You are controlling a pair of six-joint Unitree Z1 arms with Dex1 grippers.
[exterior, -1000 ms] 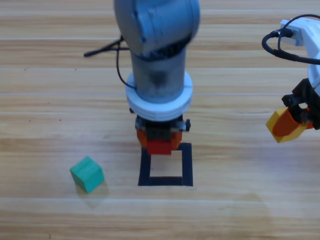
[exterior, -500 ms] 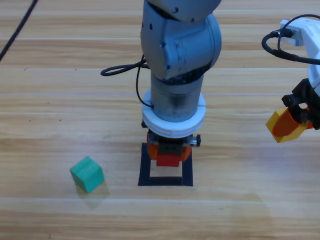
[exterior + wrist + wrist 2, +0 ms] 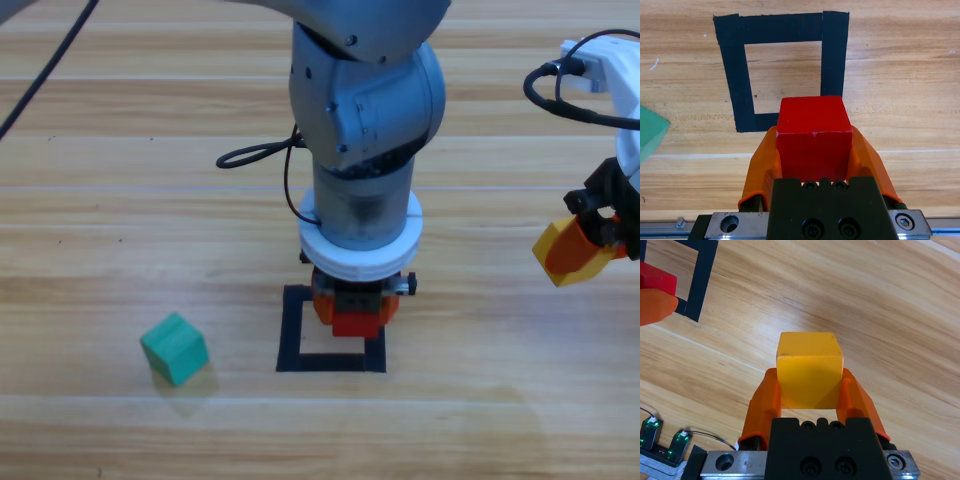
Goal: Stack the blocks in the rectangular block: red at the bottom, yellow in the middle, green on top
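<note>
From the high view, the left end effector (image 3: 356,312) is down in the middle of the surface (image 3: 120,200), clamped on the red cube (image 3: 357,322), which sits over the far right part of the black tape square (image 3: 291,335). The green cube (image 3: 174,347) is off to the left of that end effector, well apart from the tape and resting on the wood by itself. Over at the right edge, the right end effector (image 3: 578,252) hangs with the yellow cube (image 3: 553,248) pinched between its orange jaws, well clear of the square. In the left wrist view, the red cube (image 3: 814,136) is squeezed tight between the jaws, and the tape square (image 3: 733,80) lies just beyond it, with a corner of the green cube (image 3: 650,136) poking in at the left edge. The right wrist view shows the yellow cube (image 3: 810,369) gripped on both sides, with the tape square (image 3: 702,282) and the red cube (image 3: 657,280) far off to the upper left.
</note>
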